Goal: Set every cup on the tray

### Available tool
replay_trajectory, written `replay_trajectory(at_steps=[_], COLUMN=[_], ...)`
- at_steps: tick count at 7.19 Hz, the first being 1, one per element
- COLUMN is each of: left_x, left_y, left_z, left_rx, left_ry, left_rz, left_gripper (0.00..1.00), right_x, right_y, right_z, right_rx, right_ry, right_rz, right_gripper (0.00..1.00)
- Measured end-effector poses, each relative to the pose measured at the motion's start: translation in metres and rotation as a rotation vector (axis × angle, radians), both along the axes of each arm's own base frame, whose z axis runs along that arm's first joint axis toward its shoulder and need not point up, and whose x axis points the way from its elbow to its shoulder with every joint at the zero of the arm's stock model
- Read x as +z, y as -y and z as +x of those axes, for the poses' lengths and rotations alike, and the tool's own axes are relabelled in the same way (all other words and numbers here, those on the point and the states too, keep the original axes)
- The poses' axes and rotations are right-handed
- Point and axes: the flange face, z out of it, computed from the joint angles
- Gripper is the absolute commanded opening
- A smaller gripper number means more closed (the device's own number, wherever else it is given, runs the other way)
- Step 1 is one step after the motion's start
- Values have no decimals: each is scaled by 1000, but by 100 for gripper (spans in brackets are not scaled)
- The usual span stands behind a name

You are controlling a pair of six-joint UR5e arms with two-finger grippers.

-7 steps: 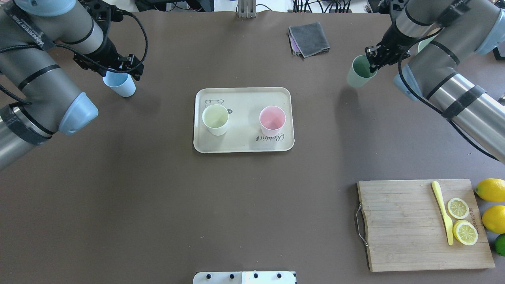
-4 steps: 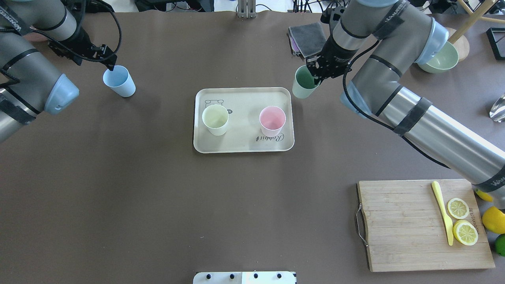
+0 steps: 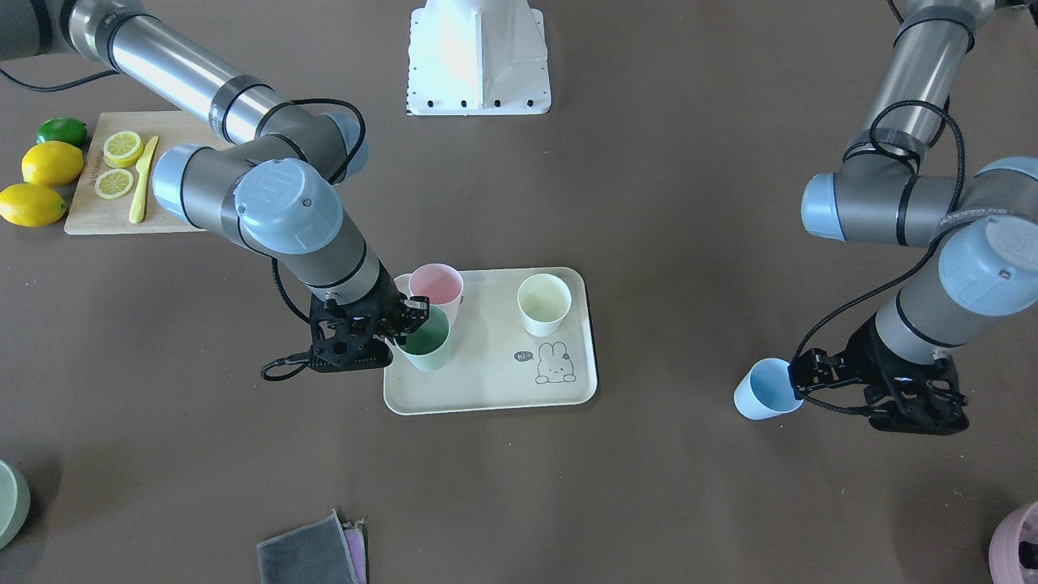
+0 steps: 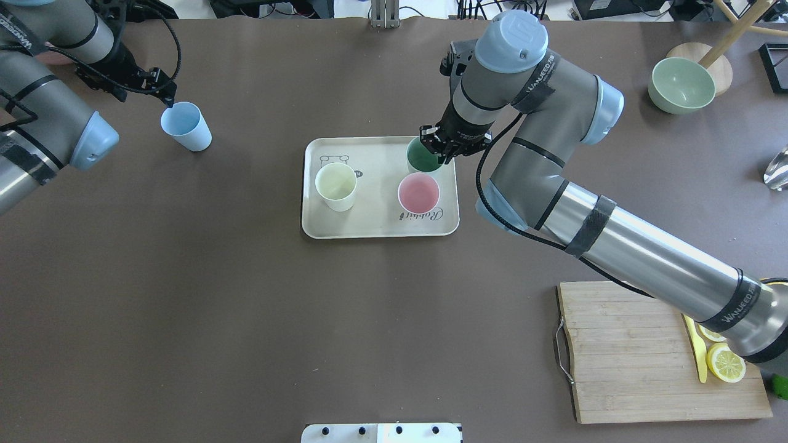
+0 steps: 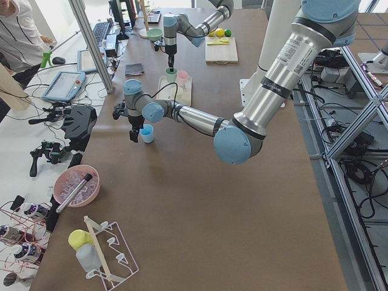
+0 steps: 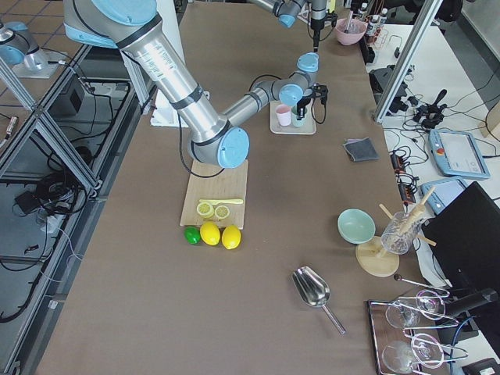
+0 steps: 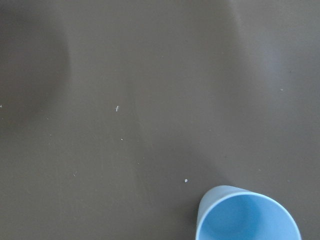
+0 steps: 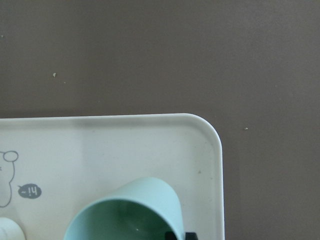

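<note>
The cream tray (image 4: 375, 215) lies mid-table and holds the cream-white cup (image 4: 336, 184) and the pink cup (image 4: 418, 192). My right gripper (image 4: 440, 147) is shut on the rim of the sage green cup (image 4: 422, 159). It holds the cup tilted over the tray's far right corner (image 8: 125, 145), right beside the pink cup (image 3: 435, 284). The light blue cup (image 4: 186, 126) stands upright on the table, left of the tray. My left gripper (image 4: 166, 98) is open at that cup's back-left rim and does not hold it. The left wrist view shows the blue cup (image 7: 247, 215) with no finger inside.
A wooden cutting board (image 4: 628, 351) with a yellow knife and lemon slices lies front right, partly under my right arm. A green bowl (image 4: 677, 85) stands at the far right. A grey cloth (image 3: 308, 556) lies beyond the tray, and a pink bowl (image 3: 1018, 551) sits far left.
My right arm carried the green cup from the far right to over the tray. The pink cup shifted slightly. My left gripper drew back from over the blue cup, which stayed put.
</note>
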Motion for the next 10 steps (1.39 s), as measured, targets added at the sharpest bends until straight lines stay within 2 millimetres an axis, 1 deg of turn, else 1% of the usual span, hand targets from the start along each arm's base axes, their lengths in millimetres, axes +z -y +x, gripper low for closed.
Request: replay_trajectory(at_steps=[1,2,3,4,5,6,7,8,9,10], left_x=[2,4,7,10,13,11,0,-23,-55,-89], left_y=[-2,-5,-9,-14,-18,-20,-17,-10,-2,4], left_z=[4,8,17,28,37,42,46,50,55,65], left_rx=[3,10,22,39,53,61,67,70,59,29], left_ry=[-5,-5,-3,0,3,2,-3,-7,-16,-36], left_rz=[-3,-6,-11,-17,-21,-24,-31,-41,-50,-67], left_gripper=[94,78,55,10,0,0,0,0,0,0], right_x=[-2,-7,-15,-22,-23,-20,-7,10,26,46], right_y=[-2,-1,4,14,26,39,48,54,60,65], right_z=[-3,-2,6,23,46,74,101,127,151,177], right_rx=[10,19,31,44,47,40,32,23,17,17], right_ry=[0,5,15,29,48,72,80,80,81,74], right_rz=[8,14,20,18,5,-10,-10,-1,4,10], right_gripper=[100,100,100,100,100,100,100,100,100,100])
